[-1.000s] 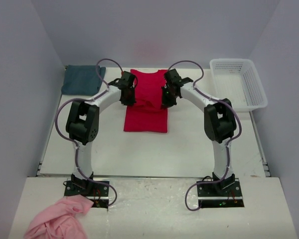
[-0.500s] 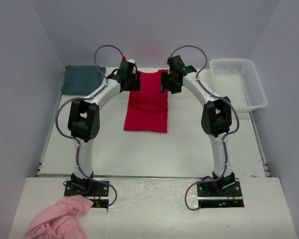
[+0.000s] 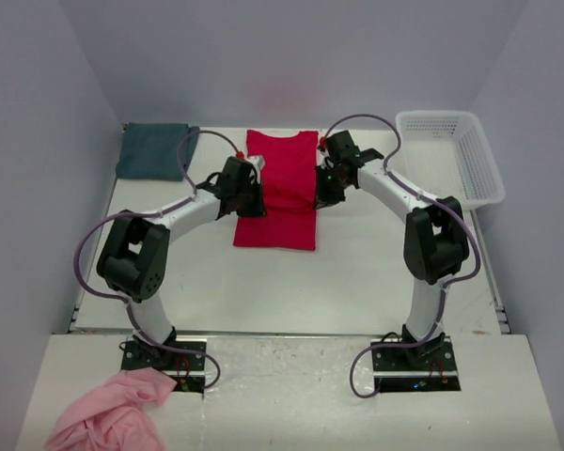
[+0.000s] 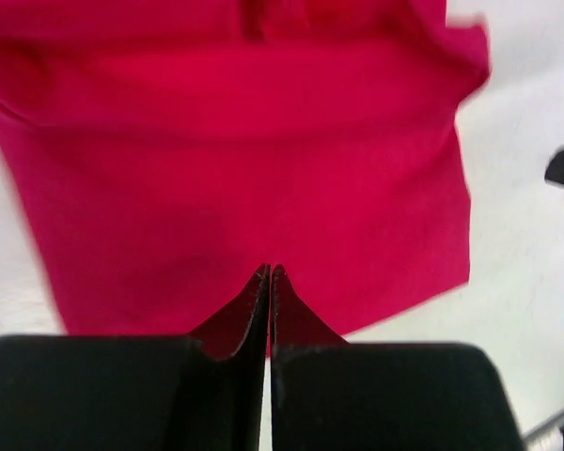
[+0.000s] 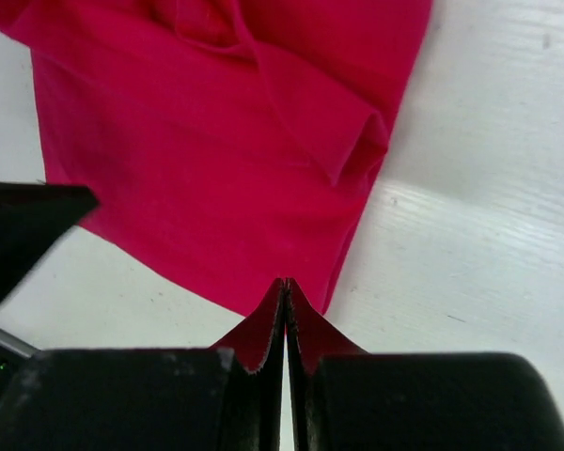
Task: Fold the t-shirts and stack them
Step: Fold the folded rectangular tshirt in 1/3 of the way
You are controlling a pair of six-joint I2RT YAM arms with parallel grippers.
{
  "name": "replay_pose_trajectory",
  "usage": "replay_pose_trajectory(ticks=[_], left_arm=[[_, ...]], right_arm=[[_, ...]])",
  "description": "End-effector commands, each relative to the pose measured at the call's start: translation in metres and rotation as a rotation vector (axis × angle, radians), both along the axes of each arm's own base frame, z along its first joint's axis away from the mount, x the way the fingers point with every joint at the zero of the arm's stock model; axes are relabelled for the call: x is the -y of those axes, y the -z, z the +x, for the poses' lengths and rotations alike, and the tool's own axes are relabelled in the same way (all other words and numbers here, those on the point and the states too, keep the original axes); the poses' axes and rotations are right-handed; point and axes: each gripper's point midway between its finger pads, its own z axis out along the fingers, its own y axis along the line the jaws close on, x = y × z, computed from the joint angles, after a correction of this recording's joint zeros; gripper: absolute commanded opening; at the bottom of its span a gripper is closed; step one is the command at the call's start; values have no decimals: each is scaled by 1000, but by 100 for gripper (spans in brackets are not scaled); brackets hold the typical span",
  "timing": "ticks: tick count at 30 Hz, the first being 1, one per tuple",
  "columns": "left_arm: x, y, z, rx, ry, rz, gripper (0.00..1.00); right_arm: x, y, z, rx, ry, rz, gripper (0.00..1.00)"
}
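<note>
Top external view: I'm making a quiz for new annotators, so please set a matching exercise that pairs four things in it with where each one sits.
Things:
1. red t-shirt
2. teal t-shirt
3. white basket
4. pink cloth

Places:
A. far right of the table
B. bottom left of the view, off the table
C. far left corner of the table
D. middle of the table, towards its far edge

Pairs: 1-D, 2-C, 3-A, 4-B
</note>
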Motion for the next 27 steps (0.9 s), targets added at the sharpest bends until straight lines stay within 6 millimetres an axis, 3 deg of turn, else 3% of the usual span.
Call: replay_pose_trajectory(ticks=[1,7,14,18,27], left_arm=[[35,4,-20,-8,92,-93,0],[45,32,-42,-57,125,-64,0],[35,57,-54,-99,111,-27,0],[29,73,-65,-147,94,-15,0],[26,87,-91,-196,95,-27,0]], right_arm=[[-26,5,-8,-9,-63,65,0],[-40,23,-5,-63,-66,57,0],[-55,32,-7,-93,-94,86,0],[-53,44,-3,-115,-80,43,0],[-57,52,-8,-133,-82,27,0]])
